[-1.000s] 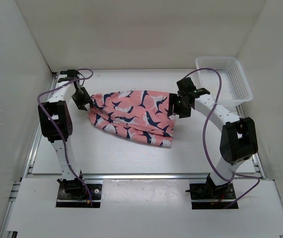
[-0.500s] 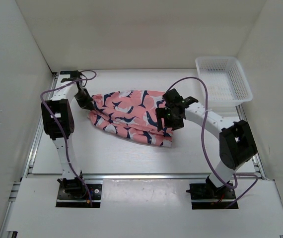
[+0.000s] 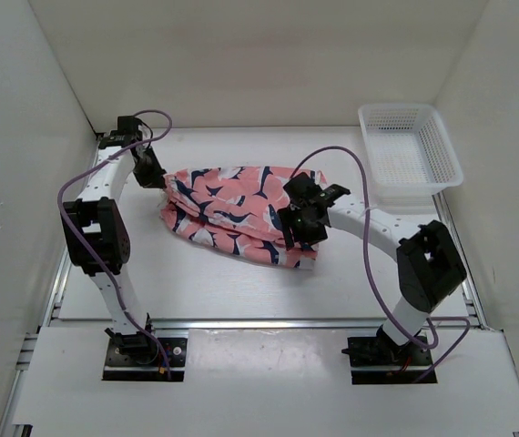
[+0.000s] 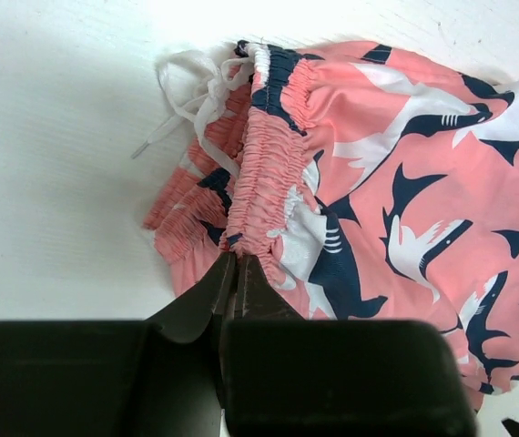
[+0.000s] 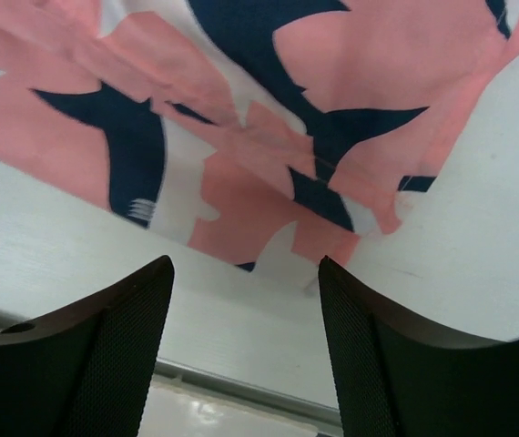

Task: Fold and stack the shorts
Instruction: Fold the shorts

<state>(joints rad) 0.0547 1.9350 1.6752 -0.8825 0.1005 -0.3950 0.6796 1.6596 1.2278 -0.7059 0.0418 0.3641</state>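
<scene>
The white tabletop (image 3: 241,282) carries everything, and the shorts (image 3: 228,214) lie bunched across its middle between my two arms, coral-pink with navy and white sharks, waist end toward my left and leg hems toward my right. From above the fabric looks doubled over, though I cannot count the layers. The white mesh basket (image 3: 449,144) sits apart at the far right corner; its inside is too pale to make out. My right gripper (image 5: 241,282) hangs over the near right hem of the shorts with its jaws spread wide and nothing between them. Through the gap I see a hem corner lying on bare tabletop, and the rest of the garment runs off the top of that view. From above, this same gripper hides the hem edge beneath it. My left gripper (image 4: 238,273) is closed tight on the gathered elastic waistband (image 4: 264,173), the tips pinched into the ruffles at its near end, and its dark body blocks the lower part of that wrist view. The white drawstring (image 4: 207,98) trails loose from the waistband's far end onto the tabletop.
</scene>
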